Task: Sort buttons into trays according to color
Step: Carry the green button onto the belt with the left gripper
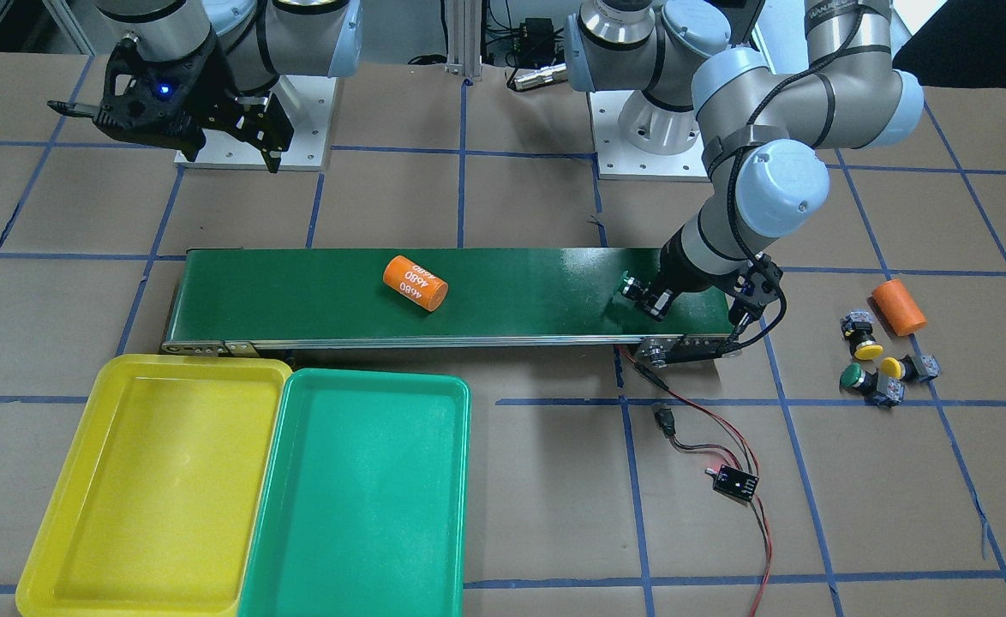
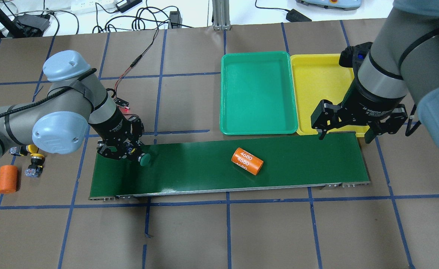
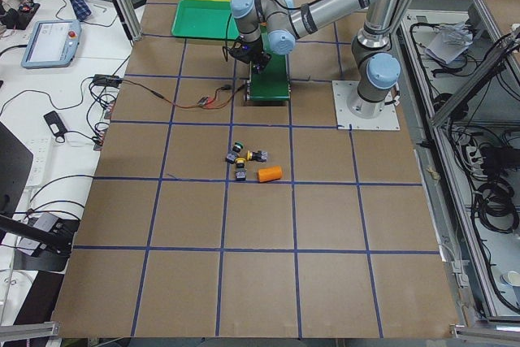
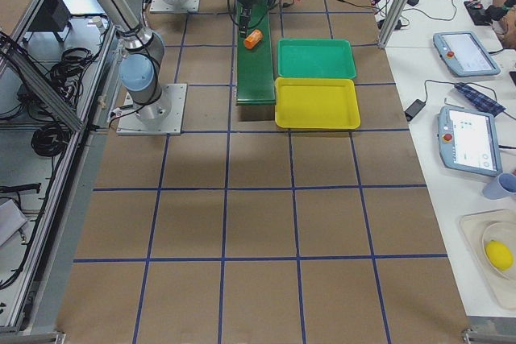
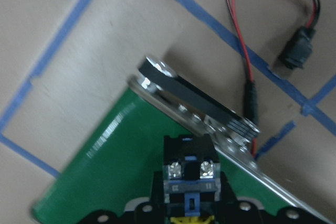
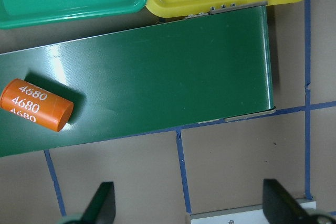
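My left gripper (image 2: 125,151) is shut on a green button (image 2: 144,159) low over the left end of the conveyor belt (image 2: 197,168). The button's grey-blue contact block (image 5: 190,174) shows between the fingers in the left wrist view. Two yellow buttons (image 1: 867,350) (image 1: 890,367) and a green button (image 1: 852,375) lie on the table beyond that belt end. The green tray (image 2: 258,91) and the yellow tray (image 2: 316,82) sit side by side behind the belt, both bare. My right gripper (image 2: 344,137) hangs open over the belt's right end, holding nothing.
An orange cylinder (image 2: 246,161) marked 4680 lies on the belt near its middle. Another orange cylinder (image 1: 898,307) lies on the table beside the loose buttons. A small controller board (image 1: 734,482) with red and black wires sits near the belt's left end.
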Controlling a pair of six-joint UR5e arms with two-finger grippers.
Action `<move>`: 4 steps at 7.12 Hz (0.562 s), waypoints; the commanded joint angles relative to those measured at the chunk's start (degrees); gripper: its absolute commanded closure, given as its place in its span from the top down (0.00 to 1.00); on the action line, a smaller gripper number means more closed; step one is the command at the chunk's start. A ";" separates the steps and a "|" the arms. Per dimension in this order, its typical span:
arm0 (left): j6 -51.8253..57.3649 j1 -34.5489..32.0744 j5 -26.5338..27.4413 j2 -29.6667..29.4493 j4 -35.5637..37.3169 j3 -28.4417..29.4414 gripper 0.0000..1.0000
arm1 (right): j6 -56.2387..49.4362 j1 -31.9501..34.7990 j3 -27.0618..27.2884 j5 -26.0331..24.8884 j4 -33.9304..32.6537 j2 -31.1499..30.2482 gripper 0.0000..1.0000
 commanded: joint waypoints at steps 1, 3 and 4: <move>-2.88 -0.22 -0.16 0.81 -5.88 0.20 0.00 | 0.05 0.08 0.11 0.03 -0.15 -0.23 1.00; -2.09 -0.22 0.45 -0.07 -5.98 -0.24 0.74 | 0.05 -0.01 0.20 -0.06 0.02 -0.23 1.00; -0.61 -0.05 0.45 0.02 -5.28 0.02 0.85 | 0.05 0.08 0.20 0.12 -0.07 -0.23 1.00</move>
